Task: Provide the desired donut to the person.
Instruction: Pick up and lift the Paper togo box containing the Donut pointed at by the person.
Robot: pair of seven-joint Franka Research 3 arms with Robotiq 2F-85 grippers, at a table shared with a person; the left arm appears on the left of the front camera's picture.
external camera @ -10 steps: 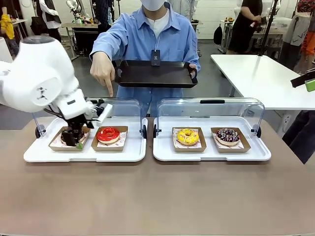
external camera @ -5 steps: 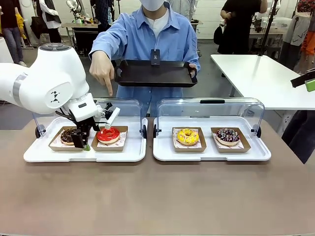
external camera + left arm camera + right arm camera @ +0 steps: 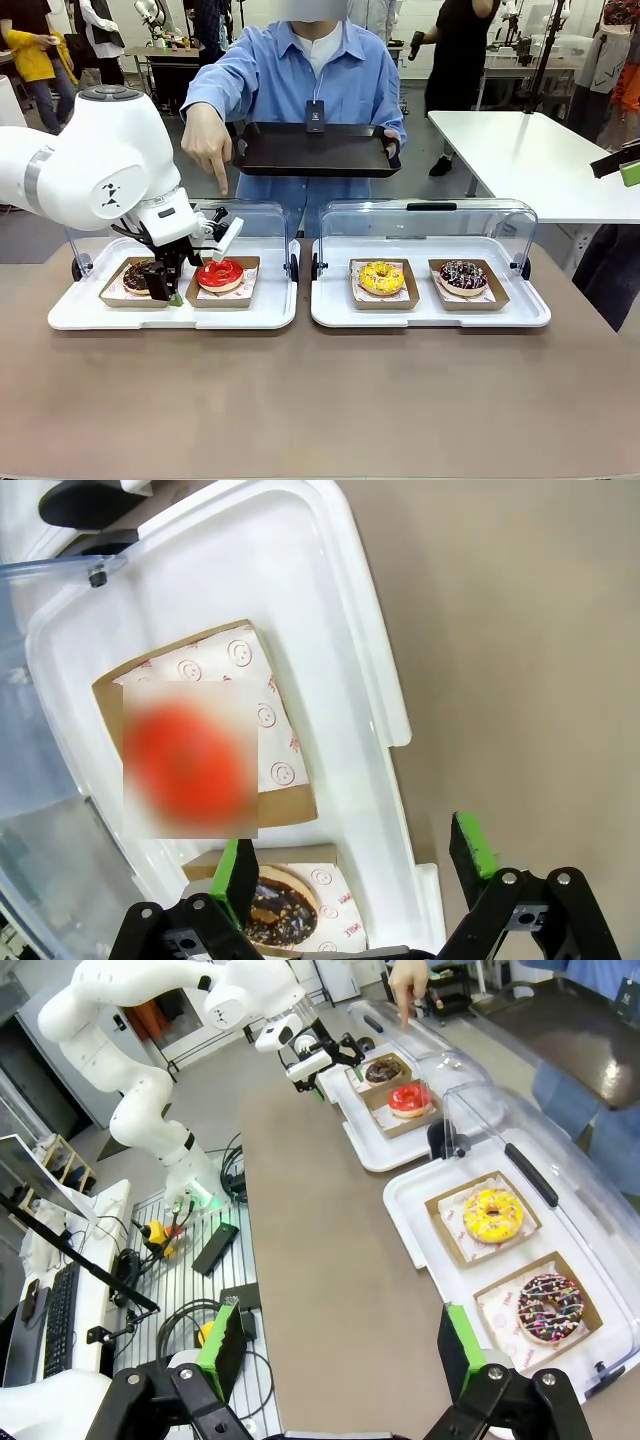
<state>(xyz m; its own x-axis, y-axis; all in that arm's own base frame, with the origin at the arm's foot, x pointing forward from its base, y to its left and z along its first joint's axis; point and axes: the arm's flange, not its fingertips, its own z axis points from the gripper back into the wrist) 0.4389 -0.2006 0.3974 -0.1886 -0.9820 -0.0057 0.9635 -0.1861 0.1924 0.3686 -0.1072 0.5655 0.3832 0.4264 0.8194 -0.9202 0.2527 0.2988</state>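
Approach step. The left gripper [image 3: 168, 283], jaws wide apart and empty, hangs just beside the red donut [image 3: 220, 272], between it and the chocolate donut [image 3: 138, 275]. The person's hand [image 3: 208, 145] points down from behind the red donut, with the black tray [image 3: 315, 150] held ready behind it. The right gripper [image 3: 338, 1345] is apart too, well away from the red donut. Next move, likely: shift over the red donut's card tray [image 3: 247, 292], drop, and clamp on its edge.

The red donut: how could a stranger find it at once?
On the brown table, look at the white tray on the robot's left. Of its two donuts, the red donut lies nearer the table's middle; it is glossy, while the chocolate donut beside it is dark.
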